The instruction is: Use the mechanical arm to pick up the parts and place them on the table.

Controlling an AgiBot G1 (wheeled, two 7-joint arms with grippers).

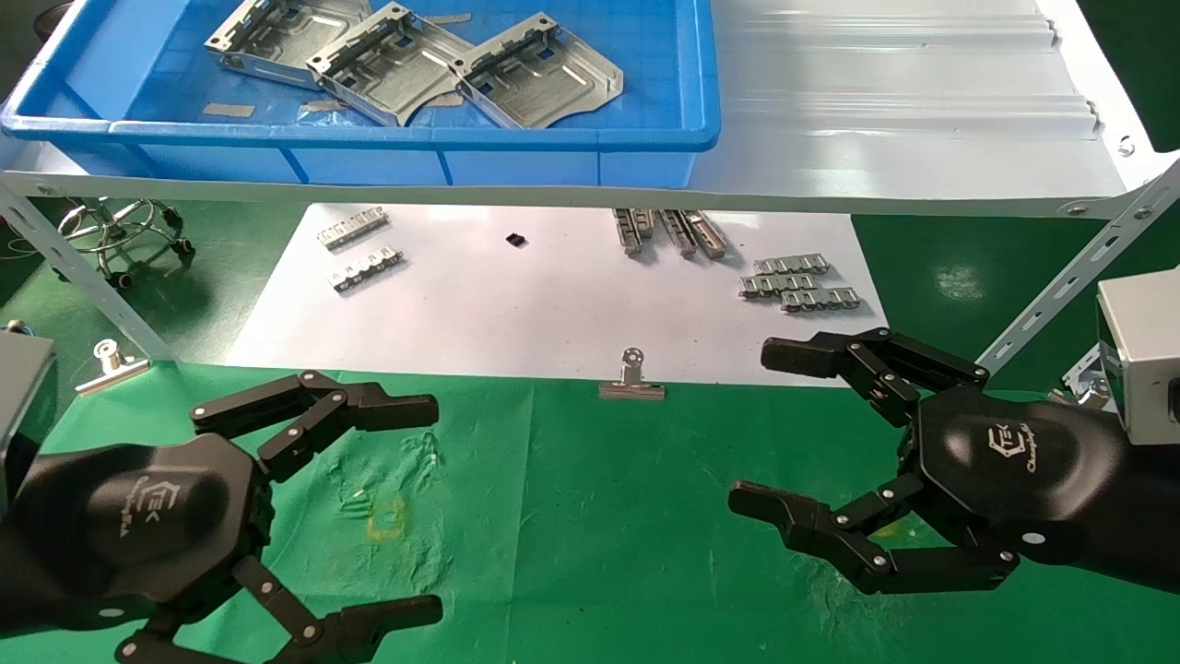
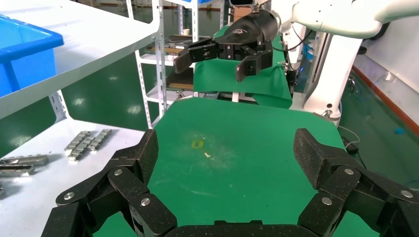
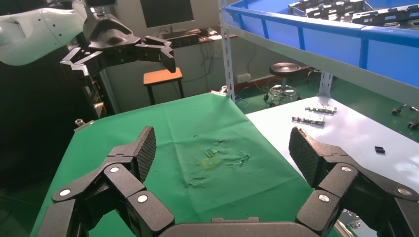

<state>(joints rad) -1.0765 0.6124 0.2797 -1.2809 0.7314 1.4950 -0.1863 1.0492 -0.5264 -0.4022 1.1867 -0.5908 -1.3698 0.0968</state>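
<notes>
Head view: your left tool [image 1: 406,507] hangs high over the green counter [image 1: 599,516], fingers spread wide, nothing in it. Right tool [image 1: 765,429] also spread and empty, parked over the counter's right side. Left wrist view confirms the gap between the left tool's fingers [image 2: 143,153] is clear, with the yellow mark [image 2: 197,143] on the cloth ahead.

The parts [image 1: 415,60], three stamped plates, sit overlapping in the blue bin [image 1: 369,138] up on the white shelf [image 1: 922,120], well apart from both tools. None is on the counter yet, so I judge the task is at its start.

Risks: the plates overlap, so closing on one may drag or lift its neighbour. They're flat and thin with raised rims; a pinch on a rim could slip or tip the plate. The bin wall stands between the tool and the plates, so you'll have to come up and over it or you'll clip the rim. The shelf edge and its slanted brace [image 1: 88,286] sit near the left arm's upward path.

Also around: white paper sheet [image 1: 516,304] under the shelf carrying toothed metal strips [image 1: 800,284], two binder clips [image 1: 632,380] at the cloth edge. Leave them alone.
</notes>
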